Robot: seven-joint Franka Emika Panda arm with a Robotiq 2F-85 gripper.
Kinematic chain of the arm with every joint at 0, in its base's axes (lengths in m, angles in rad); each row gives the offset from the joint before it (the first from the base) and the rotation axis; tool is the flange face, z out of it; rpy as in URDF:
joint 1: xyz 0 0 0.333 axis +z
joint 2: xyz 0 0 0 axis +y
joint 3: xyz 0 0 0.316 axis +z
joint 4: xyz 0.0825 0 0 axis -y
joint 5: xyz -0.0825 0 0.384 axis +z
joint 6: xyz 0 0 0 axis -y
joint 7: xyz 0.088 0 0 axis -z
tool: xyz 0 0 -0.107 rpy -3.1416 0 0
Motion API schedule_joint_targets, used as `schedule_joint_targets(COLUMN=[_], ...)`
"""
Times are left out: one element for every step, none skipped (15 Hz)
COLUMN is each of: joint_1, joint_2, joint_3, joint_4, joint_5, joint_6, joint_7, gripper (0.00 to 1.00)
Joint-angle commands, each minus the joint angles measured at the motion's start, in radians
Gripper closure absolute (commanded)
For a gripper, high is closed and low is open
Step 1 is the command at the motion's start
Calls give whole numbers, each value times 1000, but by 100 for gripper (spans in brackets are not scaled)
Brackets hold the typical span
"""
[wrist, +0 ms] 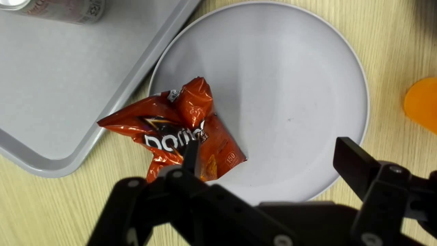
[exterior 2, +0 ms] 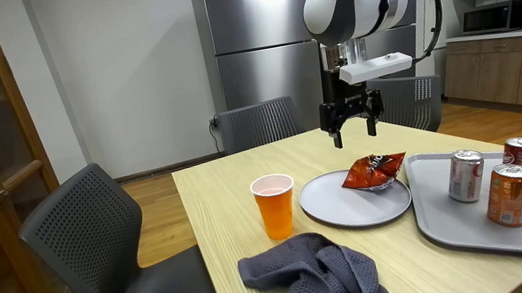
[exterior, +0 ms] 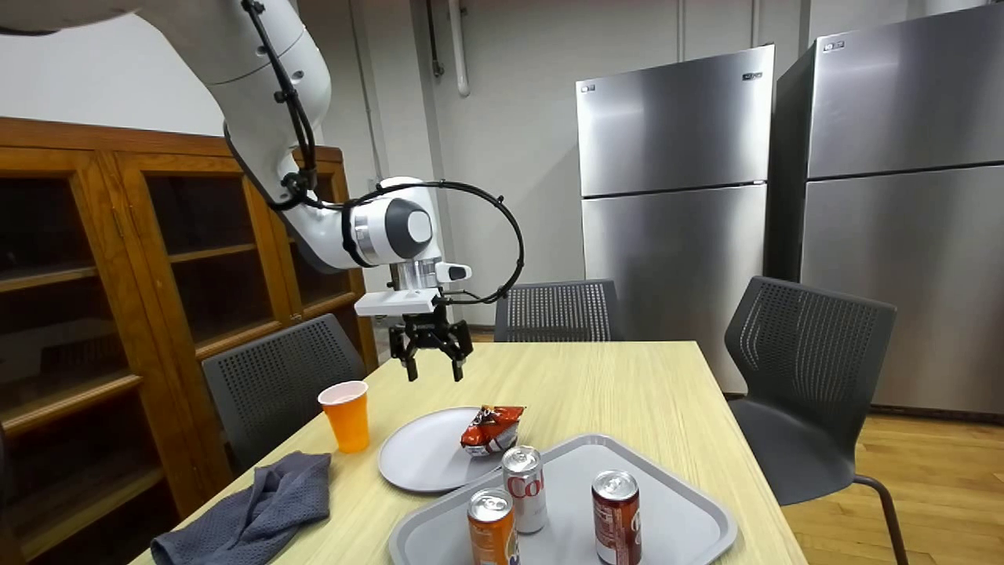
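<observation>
My gripper [exterior: 435, 373] hangs above the table with its jaws wide apart and nothing between them; the same open gripper [exterior 2: 355, 137] shows from a different side. Below it a crumpled red Doritos bag [wrist: 164, 112] lies on a round grey plate [wrist: 290, 85], near the plate's edge on the tray side. In the wrist view one finger [wrist: 192, 155] overlaps part of the bag, while the opposite finger [wrist: 355, 164] appears over the plate's rim. Both exterior views show a gap between the fingertips and the bag [exterior 2: 375, 171].
An orange cup [exterior 2: 277, 213] stands beside the plate. A dark grey cloth [exterior 2: 327, 279] lies crumpled near the table edge. The grey tray [exterior: 674, 502] carries a silver can [exterior: 525, 486], an orange can [exterior: 494, 530] and a dark red can [exterior: 617, 518]. Chairs surround the table.
</observation>
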Motion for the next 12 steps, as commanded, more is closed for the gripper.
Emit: schedule_joint_targets(joint_1=[-9,-9,-11,-12,-14,-16,-22,-26,-32,-37,-42,-46], joint_2=[0,0,5,13,20,30,39,49,59,74,87,103], joint_3=[9,9,8,4,2,0,2,0,2,0,0,-2], joint_4=[2,2,5,12,20,28,35,43,53,68,81,98], joint_5=[-5,-5,-9,-21,-24,-28,-25,-31,-28,-34,-35,-41], joint_6=[-2,-2,8,23,25,31,34,49,53,60,60,63], joint_7=[3,3,-5,-15,-21,-27,-43,-55,-72,-89,-104,-117], gripper=[0,0,0,0,0,0,0,0,0,0,0,0])
